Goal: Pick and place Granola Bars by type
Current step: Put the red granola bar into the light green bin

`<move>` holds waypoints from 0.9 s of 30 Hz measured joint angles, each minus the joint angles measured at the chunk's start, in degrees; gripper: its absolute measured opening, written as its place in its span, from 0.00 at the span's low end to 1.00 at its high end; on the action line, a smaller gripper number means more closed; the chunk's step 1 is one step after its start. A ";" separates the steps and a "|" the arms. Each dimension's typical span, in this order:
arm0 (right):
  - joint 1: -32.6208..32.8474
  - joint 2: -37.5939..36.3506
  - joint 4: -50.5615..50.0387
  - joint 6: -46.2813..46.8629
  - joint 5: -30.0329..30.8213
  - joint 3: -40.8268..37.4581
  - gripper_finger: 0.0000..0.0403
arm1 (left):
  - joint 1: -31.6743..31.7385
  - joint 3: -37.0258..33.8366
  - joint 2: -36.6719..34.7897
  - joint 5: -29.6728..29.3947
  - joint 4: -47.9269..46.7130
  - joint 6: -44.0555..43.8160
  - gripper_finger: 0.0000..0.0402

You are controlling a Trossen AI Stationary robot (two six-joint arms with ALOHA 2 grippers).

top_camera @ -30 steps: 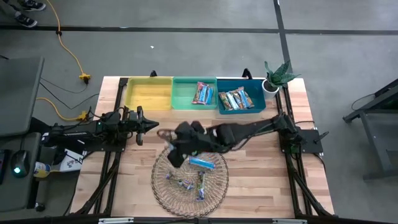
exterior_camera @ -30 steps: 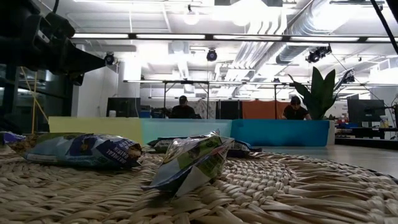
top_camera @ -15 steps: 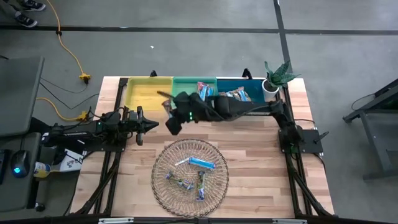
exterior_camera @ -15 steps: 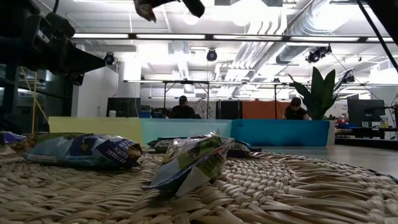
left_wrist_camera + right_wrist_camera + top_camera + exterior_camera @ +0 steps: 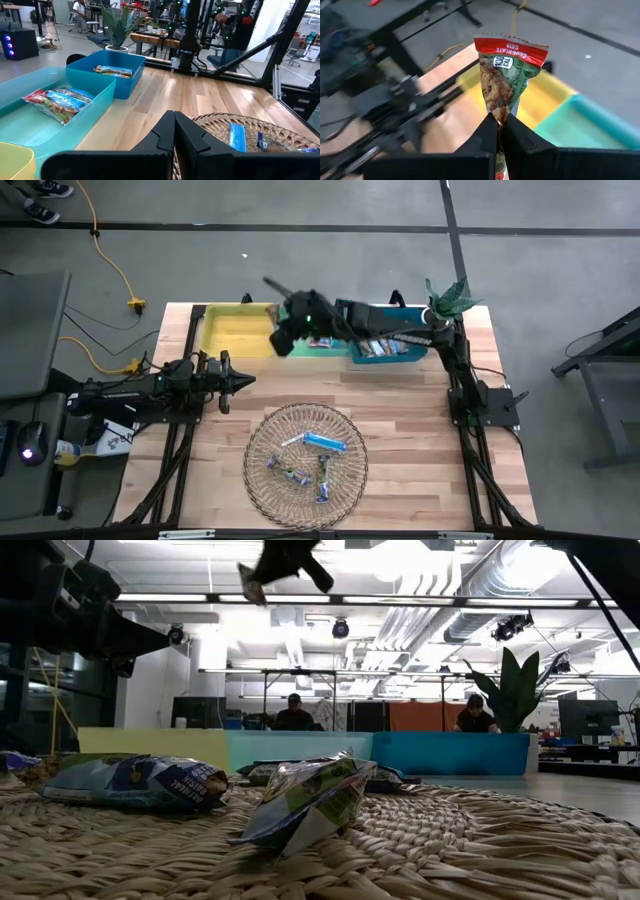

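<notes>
My right gripper [image 5: 286, 300] is raised high over the place where the yellow bin [image 5: 238, 332] meets the green bin [image 5: 300, 348]. It is shut on a granola bar [image 5: 506, 70] in a green wrapper with a red end. The low view shows that bar [image 5: 247, 582] near the picture's top. Several more bars lie in the round wicker basket [image 5: 262, 480], and others lie in the green bin [image 5: 30, 130] and in the blue bin [image 5: 415, 352]. My left gripper [image 5: 243, 380] waits shut at the table's left, level, touching nothing. My right gripper pinches the bar's near end [image 5: 501, 111] between its two fingers. The fingers slant down toward the table's far left and lie along the bar. The bar sticks out past the fingertips, red end foremost, lifted clear of everything.
A potted plant [image 5: 445, 300] stands at the far right corner beside the blue bin. The three bins line the far edge. Bare wood lies between bins and basket. People sit at desks in the room behind the table.
My right gripper has carried the bar from above the basket's far left rim toward the table's far edge, and now hangs over the bins. It has stayed shut on the bar, which remains clear of the table.
</notes>
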 joint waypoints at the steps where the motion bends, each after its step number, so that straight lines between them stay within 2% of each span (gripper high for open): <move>1: -1.03 0.00 0.00 -0.12 0.02 0.00 0.00 | 0.00 0.00 0.00 0.00 0.00 0.02 0.00; 13: -14.16 0.00 -1.48 -1.49 -0.02 -2.74 0.00 | 0.00 -0.01 0.01 0.00 0.00 0.01 0.00; 16: -17.14 -0.04 -0.96 0.71 -0.98 -6.81 0.00 | 0.00 -0.01 -0.01 0.00 0.00 0.00 0.00; 23: -21.88 -0.02 4.58 4.61 -9.53 -20.68 0.00 | 0.00 -0.02 0.00 0.00 0.00 0.01 0.00; 27: -23.27 -0.01 7.63 5.94 -12.14 -28.21 0.00 | 0.00 0.00 0.02 0.00 0.00 0.00 0.00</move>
